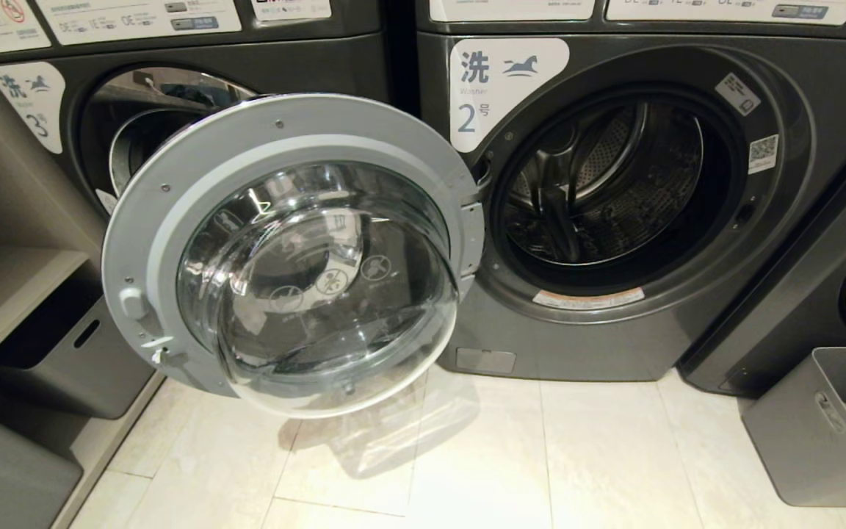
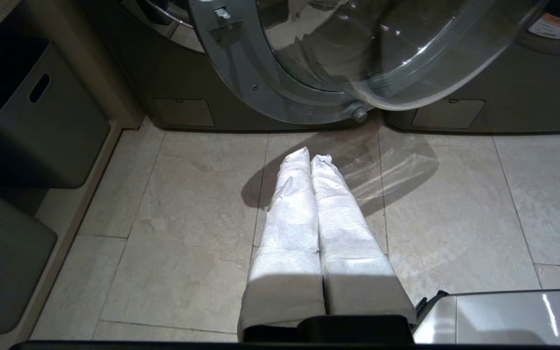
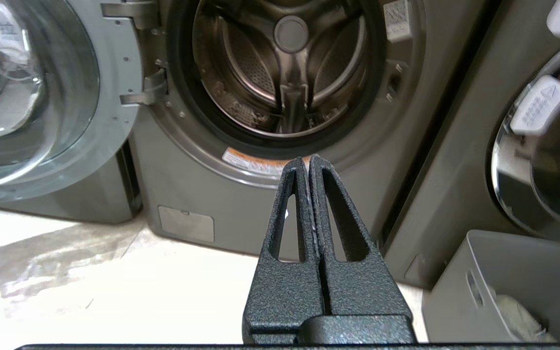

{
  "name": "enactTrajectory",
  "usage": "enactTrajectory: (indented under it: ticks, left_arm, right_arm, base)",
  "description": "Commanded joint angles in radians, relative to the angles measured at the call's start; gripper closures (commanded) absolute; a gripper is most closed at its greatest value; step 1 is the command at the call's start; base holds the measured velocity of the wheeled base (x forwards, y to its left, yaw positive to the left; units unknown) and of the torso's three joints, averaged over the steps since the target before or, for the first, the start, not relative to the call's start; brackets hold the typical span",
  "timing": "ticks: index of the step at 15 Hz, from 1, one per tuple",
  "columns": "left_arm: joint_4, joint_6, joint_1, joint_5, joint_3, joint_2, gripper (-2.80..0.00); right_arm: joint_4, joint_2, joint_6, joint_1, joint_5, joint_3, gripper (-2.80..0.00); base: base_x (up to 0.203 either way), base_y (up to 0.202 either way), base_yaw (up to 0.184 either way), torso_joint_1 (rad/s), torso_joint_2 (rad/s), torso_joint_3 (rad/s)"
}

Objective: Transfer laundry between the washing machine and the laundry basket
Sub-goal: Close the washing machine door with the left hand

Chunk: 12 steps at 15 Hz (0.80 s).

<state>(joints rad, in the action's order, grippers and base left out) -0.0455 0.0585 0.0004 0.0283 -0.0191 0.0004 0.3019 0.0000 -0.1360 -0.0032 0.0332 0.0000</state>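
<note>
The washing machine (image 1: 614,220) is seen with its door (image 1: 291,250) swung wide; both the left gripper (image 2: 310,158) and right gripper (image 3: 307,163) are clenched, empty, above the floor (image 1: 482,455).

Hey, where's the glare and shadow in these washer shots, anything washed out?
Head view: reflections streak the open door's glass, which throws a faint shadow on the floor tiles. Left wrist view: bright light whitens the left pincer, a dark shadow behind it. Right wrist view: the floor is blown out white, the drum unevenly lit.
</note>
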Motion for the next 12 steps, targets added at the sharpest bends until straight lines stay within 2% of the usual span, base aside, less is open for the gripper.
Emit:
enactTrajectory:
  ticks: [1, 12]
  left_arm:
    - [-0.002, 0.0, -0.002, -0.001, 0.001, -0.002, 0.0]
    - [-0.002, 0.002, -0.002, 0.003, 0.001, -0.001, 0.0]
  right_arm:
    - [0.005, 0.0, -0.001, -0.001, 0.002, 0.04, 0.0]
    - [0.005, 0.001, 0.001, -0.001, 0.004, 0.04, 0.0]
  base:
    - [0.129, 0.0, 0.002, 0.017, 0.0, 0.0]
    - [0.0, 0.0, 0.0, 0.0, 0.0, 0.0]
